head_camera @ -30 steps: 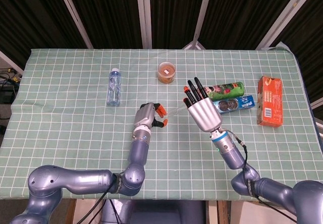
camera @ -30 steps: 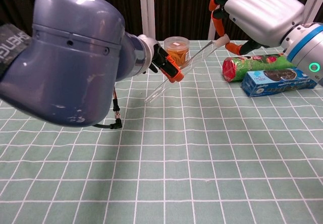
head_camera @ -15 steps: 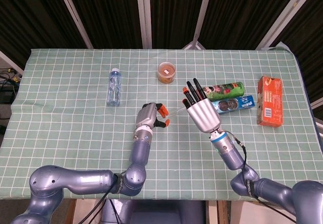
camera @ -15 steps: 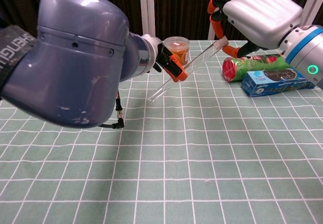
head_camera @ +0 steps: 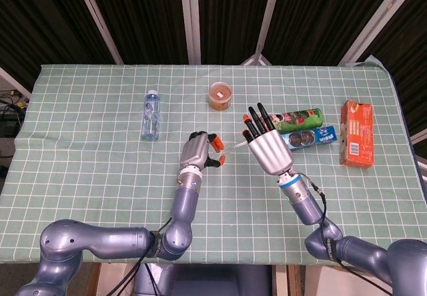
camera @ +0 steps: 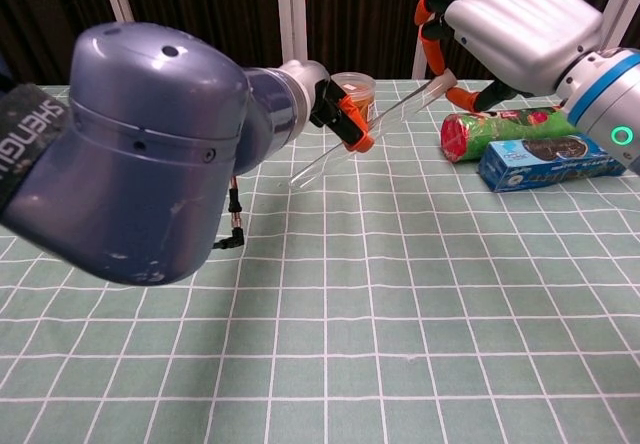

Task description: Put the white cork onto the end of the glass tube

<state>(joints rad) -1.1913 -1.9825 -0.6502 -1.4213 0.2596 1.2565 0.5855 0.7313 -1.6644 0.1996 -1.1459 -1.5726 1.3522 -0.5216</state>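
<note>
chest view shows the left hand raised above the tabletop, its orange-tipped fingers pinching the glass tube near its middle. the tube slants from a low end at the left up toward the right hand. the upper end of the tube meets the right hand's fingers, which are curled around a small white cork sitting at that end; whether the cork is fully seated on the tube cannot be told.

in the head view the left hand and right hand are near each other at mid-table, with the thin tube faintly visible between them. the right hand's dark fingers point away from the robot.

behind the hands stands a small clear tub with orange contents. a water bottle lies to the left. a green can and a blue box lie side by side just beside the right hand, and an orange box lies near the right edge of the green checked cloth.
</note>
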